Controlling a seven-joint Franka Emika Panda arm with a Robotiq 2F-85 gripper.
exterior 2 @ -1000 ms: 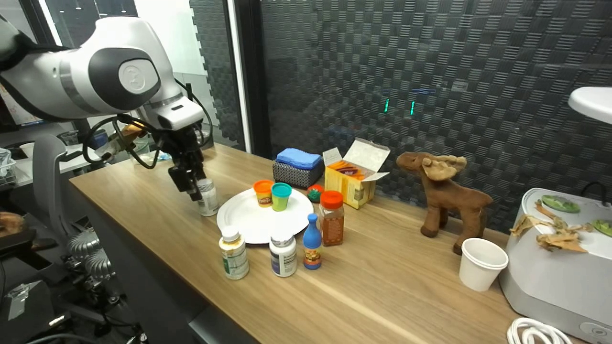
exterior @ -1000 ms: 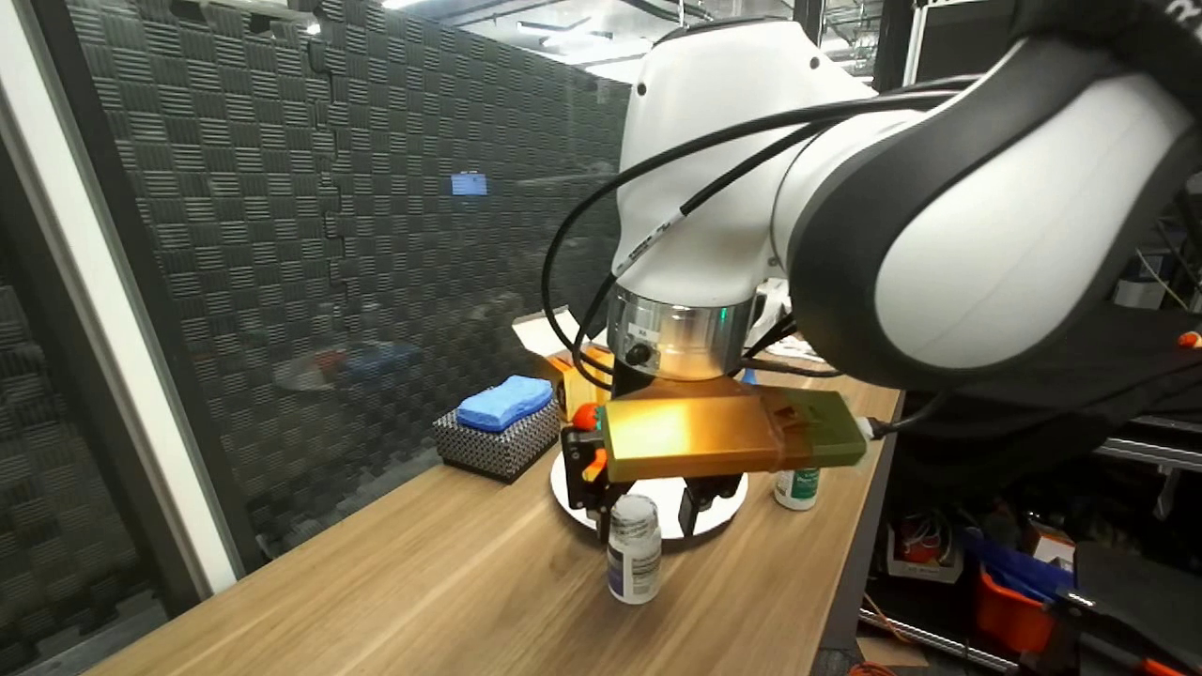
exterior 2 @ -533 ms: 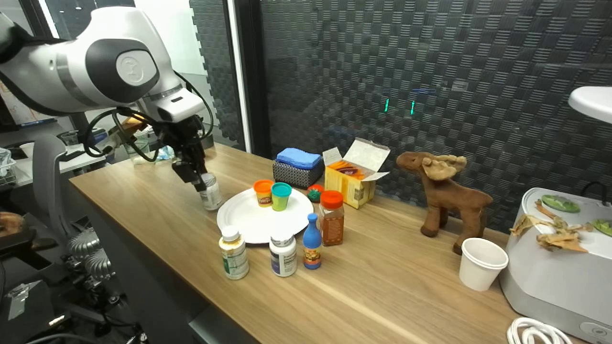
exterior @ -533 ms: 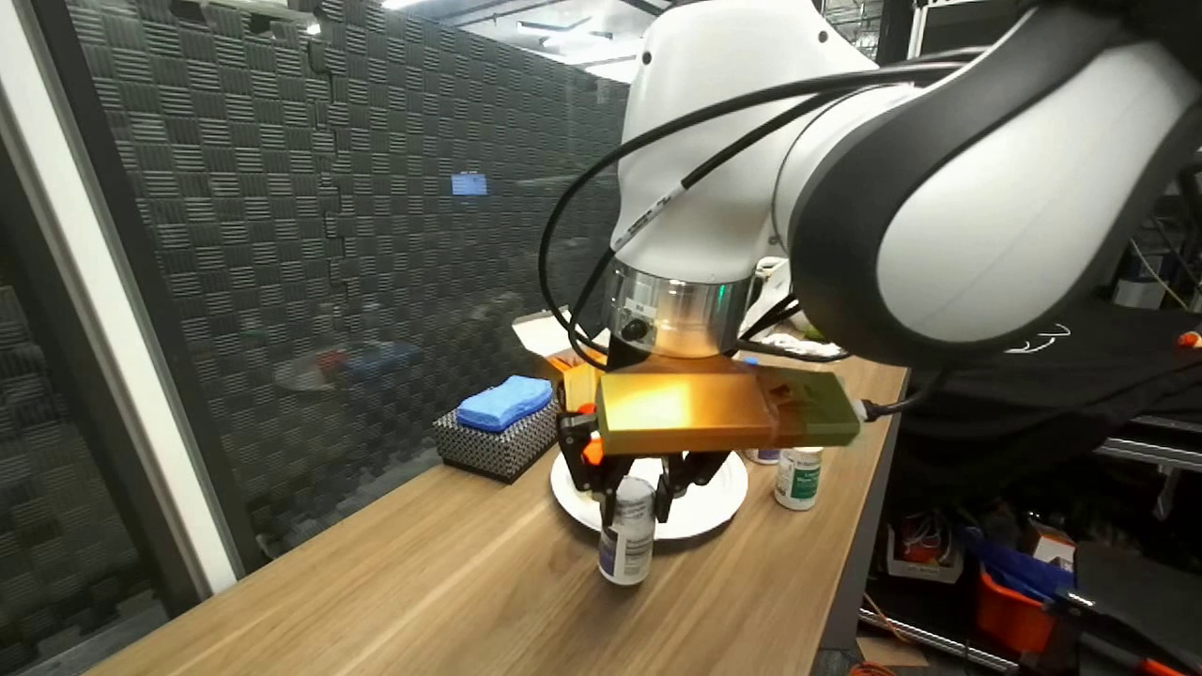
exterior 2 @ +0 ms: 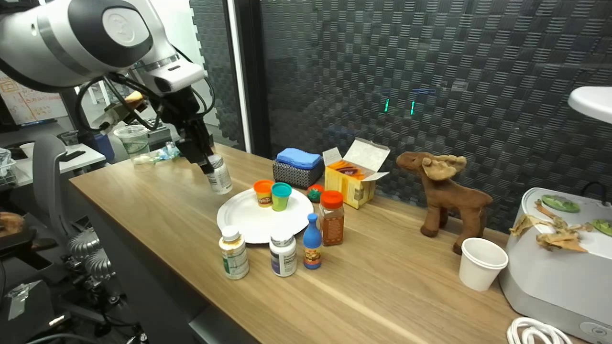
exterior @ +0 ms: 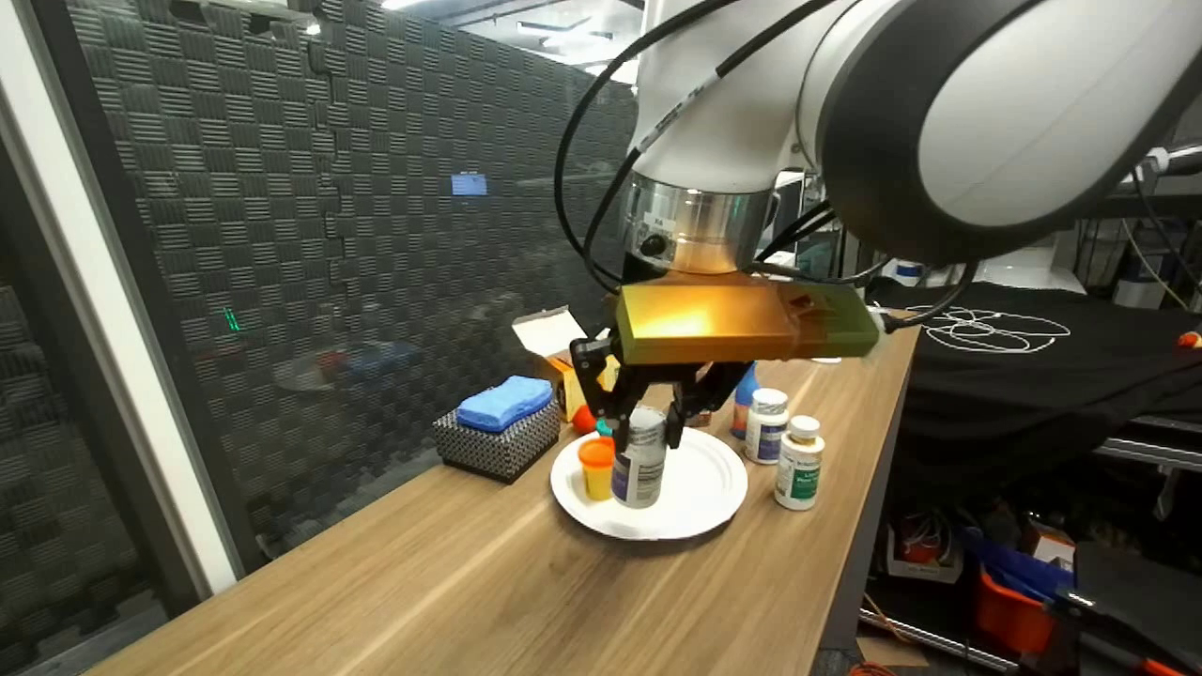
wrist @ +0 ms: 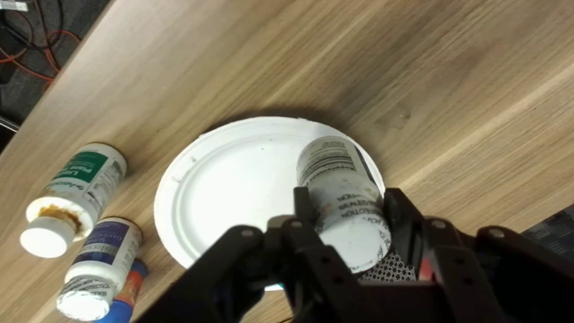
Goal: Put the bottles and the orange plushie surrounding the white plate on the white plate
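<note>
While the jaws of the gripper (wrist: 347,199) are clamped on the cap end of a white bottle (wrist: 332,166), that bottle hangs in the air near the rim of the white plate (wrist: 233,193). In an exterior view the bottle (exterior: 640,477) appears with the plate behind it, and the wrist view also sets it across the rim; in an exterior view the bottle (exterior 2: 220,178) shows against bare wood, just beside the plate. Its long axis is nearly upright, cap up, with the base leaning slightly toward the plate. Seen from the wrist, the cap is the near end and the base points away.

On the plate, in both exterior views, is an orange tub (exterior 2: 263,196); the teal-lidded tub (exterior 2: 280,198) beside it is all but hidden behind the gripper in an exterior view, and from the wrist only a teal sliver shows.

Around the plate stand the green-label bottle (wrist: 85,179), the purple-label bottle (wrist: 105,255), a blue bottle (exterior 2: 312,243), partly covered in the wrist view, a dark reddish bottle (exterior 2: 333,227), mostly blocked in an exterior view, and the rounded orange plushie (exterior: 583,420). Farther out are a patterned box (exterior 2: 297,176) under a blue cloth (exterior 2: 299,158), an open yellow carton (exterior 2: 348,189) and, in an exterior view, a brown moose toy (exterior 2: 444,193), paper cups (exterior 2: 480,267) and a white cable (exterior 2: 530,323) cut off at the lower edge.
</note>
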